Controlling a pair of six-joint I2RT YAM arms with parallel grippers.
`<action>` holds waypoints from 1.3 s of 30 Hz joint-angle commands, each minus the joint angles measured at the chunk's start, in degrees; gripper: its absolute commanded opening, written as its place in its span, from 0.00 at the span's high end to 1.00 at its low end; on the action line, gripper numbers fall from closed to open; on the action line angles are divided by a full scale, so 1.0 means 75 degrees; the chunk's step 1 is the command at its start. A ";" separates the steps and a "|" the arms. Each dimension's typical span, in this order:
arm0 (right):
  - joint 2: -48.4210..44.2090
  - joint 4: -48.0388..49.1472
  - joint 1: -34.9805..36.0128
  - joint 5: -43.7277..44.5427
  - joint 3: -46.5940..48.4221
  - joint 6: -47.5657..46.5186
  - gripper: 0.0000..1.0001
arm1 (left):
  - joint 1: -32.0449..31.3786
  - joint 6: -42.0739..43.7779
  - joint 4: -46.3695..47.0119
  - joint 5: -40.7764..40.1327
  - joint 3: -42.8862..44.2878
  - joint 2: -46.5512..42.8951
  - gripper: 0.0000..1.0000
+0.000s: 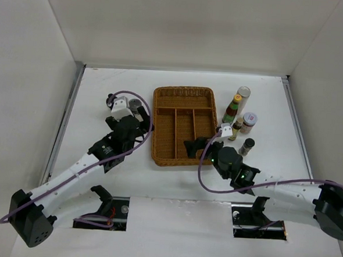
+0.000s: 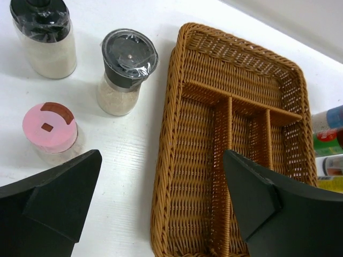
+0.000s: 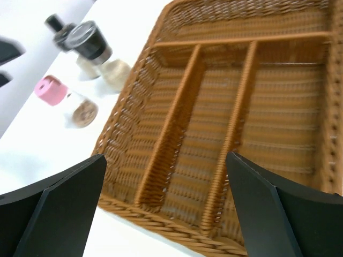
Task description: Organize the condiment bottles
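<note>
Black jaws spread wide, both pairs empty

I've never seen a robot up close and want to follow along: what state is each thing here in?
Wicker tray: every compartment empty.
Left gripper: open, holding nothing.
Right gripper: open, holding nothing.
Pink-lidded jar: upright, lid on.
Black-capped shaker beside the tray: upright, capped, film-wrapped.
Second black-capped shaker: upright, capped, film-wrapped.
Bottles right of the tray: upright, outside it.

White table [image 1: 92,89], wicker tray [image 1: 183,106], condiment bottles [image 1: 232,109]
</note>
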 commanded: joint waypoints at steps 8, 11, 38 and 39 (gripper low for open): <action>0.0306 0.1597 0.0349 -0.1179 -0.0251 -0.0223 0.29 | -0.0461 0.0456 0.0870 0.0145 0.0744 0.1101 0.00; -0.0348 0.1492 0.0337 -0.1063 -0.0402 -0.0328 0.73 | -0.0696 0.0948 0.1573 0.0157 0.0733 0.1195 0.00; -0.6666 -0.2668 -0.1421 0.3142 0.1049 0.0176 0.46 | -0.2418 0.2379 0.4867 0.2853 0.5091 0.7264 0.44; -0.6760 -0.2669 -0.1421 0.3411 0.1120 0.0036 0.45 | -0.2465 0.2449 0.4891 0.2841 0.5162 0.7347 0.43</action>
